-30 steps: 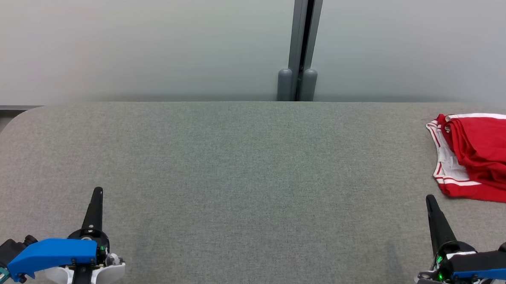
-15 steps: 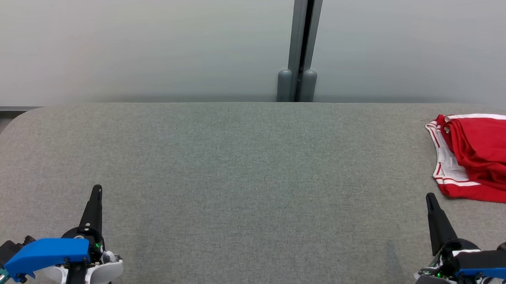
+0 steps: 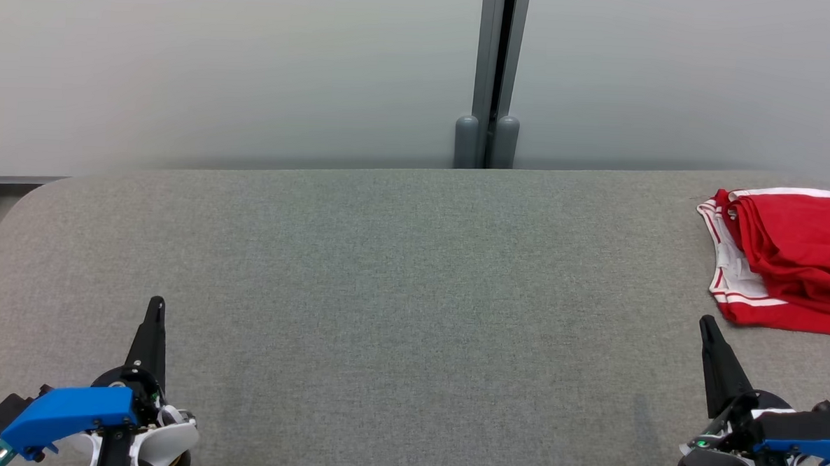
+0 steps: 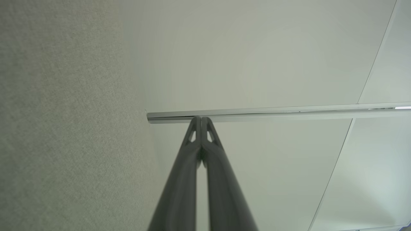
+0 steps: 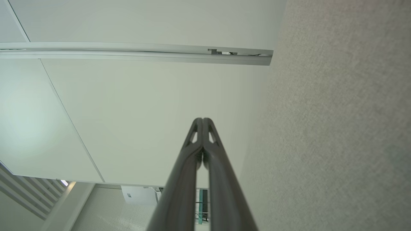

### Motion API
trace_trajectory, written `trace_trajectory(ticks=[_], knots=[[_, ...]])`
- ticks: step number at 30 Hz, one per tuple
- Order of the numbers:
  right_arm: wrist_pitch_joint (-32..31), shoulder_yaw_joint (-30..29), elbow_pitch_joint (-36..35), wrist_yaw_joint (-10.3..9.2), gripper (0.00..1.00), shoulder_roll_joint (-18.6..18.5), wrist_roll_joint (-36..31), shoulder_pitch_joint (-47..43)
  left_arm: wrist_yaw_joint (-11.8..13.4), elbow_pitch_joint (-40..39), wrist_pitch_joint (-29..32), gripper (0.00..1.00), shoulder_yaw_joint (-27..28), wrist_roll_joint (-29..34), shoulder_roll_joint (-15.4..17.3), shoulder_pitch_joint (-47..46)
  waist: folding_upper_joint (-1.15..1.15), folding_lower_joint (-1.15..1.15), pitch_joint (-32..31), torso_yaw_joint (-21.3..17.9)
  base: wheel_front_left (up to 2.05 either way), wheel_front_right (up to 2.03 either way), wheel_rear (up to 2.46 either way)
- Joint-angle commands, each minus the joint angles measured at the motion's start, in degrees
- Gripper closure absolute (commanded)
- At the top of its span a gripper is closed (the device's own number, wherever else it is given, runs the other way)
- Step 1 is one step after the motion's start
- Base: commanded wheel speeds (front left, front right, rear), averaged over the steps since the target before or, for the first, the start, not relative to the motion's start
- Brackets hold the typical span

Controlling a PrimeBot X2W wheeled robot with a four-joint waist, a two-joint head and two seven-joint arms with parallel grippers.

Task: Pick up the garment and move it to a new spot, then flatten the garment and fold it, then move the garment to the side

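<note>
Garment (image 3: 796,258), seemingly folded, head view's right

Red garment (image 3: 796,256) with white trim, folded, far right on table (image 3: 399,274)

I saw soft, even, bright light on the table (image 3: 386,260), without glare; a faint shadow lay along its far edge below the wall (image 3: 254,65). The head view was sharp. In both wrist views the fingers (image 4: 179,186) blurred near the lens, and panel seams (image 4: 334,166) bowed.
</note>
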State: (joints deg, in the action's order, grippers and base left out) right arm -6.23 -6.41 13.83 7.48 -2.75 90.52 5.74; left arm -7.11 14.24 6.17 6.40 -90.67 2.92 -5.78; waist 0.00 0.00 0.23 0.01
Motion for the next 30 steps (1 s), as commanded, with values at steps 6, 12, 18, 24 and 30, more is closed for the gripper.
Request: trace_trajectory(ticks=[6, 12, 18, 24, 30], knots=[[-0.4, -0.2, 0.3, 0.02, 1.00, -0.2, 2.0, 0.9, -0.5, -0.3, 0.6, 1.00, 0.3, -1.8, -0.1, -0.7, 0.00, 0.00, -0.1, 0.0, 0.00, 0.00, 0.00], [-0.4, -0.2, 0.3, 0.02, 1.00, -0.2, 2.0, 0.9, -0.5, -0.3, 0.6, 1.00, 0.3, -1.8, -0.1, -0.7, 0.00, 0.00, -0.1, 0.0, 0.00, 0.00, 0.00], [-0.4, -0.2, 0.3, 0.02, 1.00, -0.2, 2.0, 0.9, -0.5, -0.3, 0.6, 1.00, 0.3, -1.8, -0.1, -0.7, 0.00, 0.00, -0.1, 0.0, 0.00, 0.00, 0.00], [-0.4, -0.2, 0.3, 0.02, 1.00, -0.2, 2.0, 0.9, -0.5, -0.3, 0.6, 1.00, 0.3, -1.8, -0.1, -0.7, 0.00, 0.00, -0.1, 0.0, 0.00, 0.00, 0.00], [-0.4, -0.2, 0.3, 0.02, 1.00, -0.2, 2.0, 0.9, -0.5, -0.3, 0.6, 1.00, 0.3, -1.8, -0.1, -0.7, 0.00, 0.00, -0.1, 0.0, 0.00, 0.00, 0.00]])
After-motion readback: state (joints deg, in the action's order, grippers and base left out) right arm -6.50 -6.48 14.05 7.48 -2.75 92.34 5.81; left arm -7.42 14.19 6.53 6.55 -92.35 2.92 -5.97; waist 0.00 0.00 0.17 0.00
